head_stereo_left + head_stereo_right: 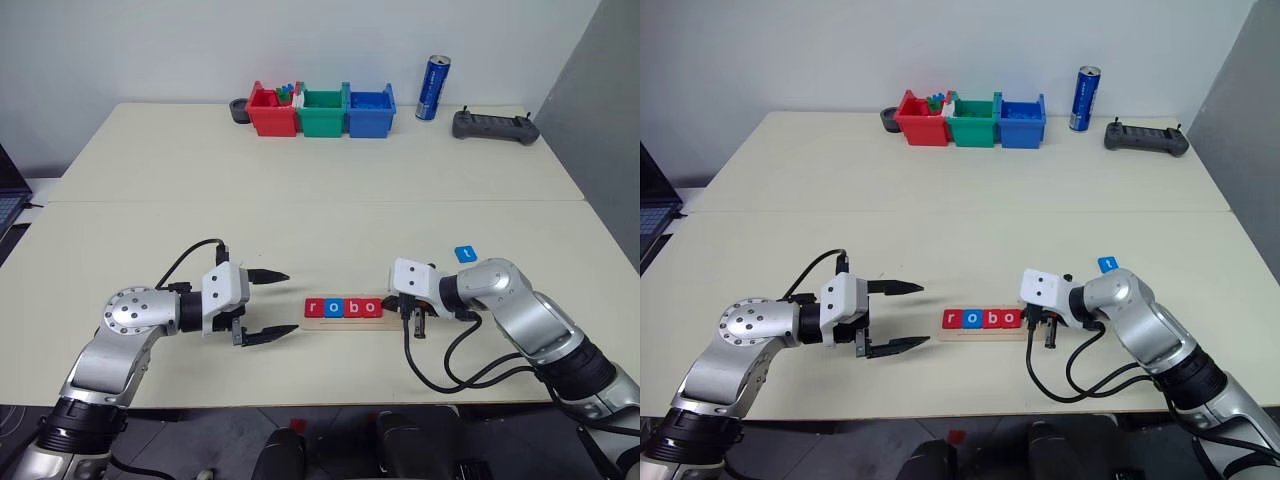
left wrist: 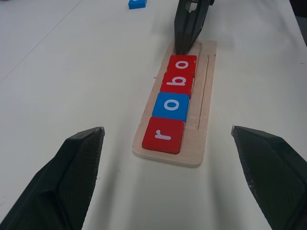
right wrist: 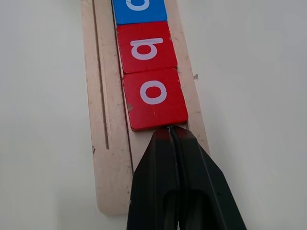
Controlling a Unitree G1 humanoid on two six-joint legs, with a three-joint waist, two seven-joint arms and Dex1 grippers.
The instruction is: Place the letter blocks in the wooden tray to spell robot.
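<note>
Left gripper (image 1: 277, 304) hanging spread wide and empty over the worktop (image 1: 150, 215), just left of the wooden tray (image 1: 343, 321), not touching it

Wooden tray lying flat near the front of the worktop, between the two grippers. Four letter blocks set in it, edge to edge: red r (image 1: 314, 308), blue o (image 1: 332, 308), red b (image 1: 351, 308), red o (image 1: 369, 307). Right end of the tray bare, room for one more tile

Right gripper (image 3: 171, 132) clenched with nothing between its fingers, tips down on the bare end of the tray and butted against the edge of the last red o

Blue t block (image 1: 465, 254) lying loose on the worktop beyond the right arm, well apart from the tray

Along the far edge: red bin (image 1: 271, 112) holding small coloured pieces, too small to tell apart; green bin (image 1: 323, 113) and blue bin (image 1: 369, 112) side by side, contents unclear. Right of those, blue can (image 1: 433, 88) standing upright, then dark controller (image 1: 494, 126)
</note>
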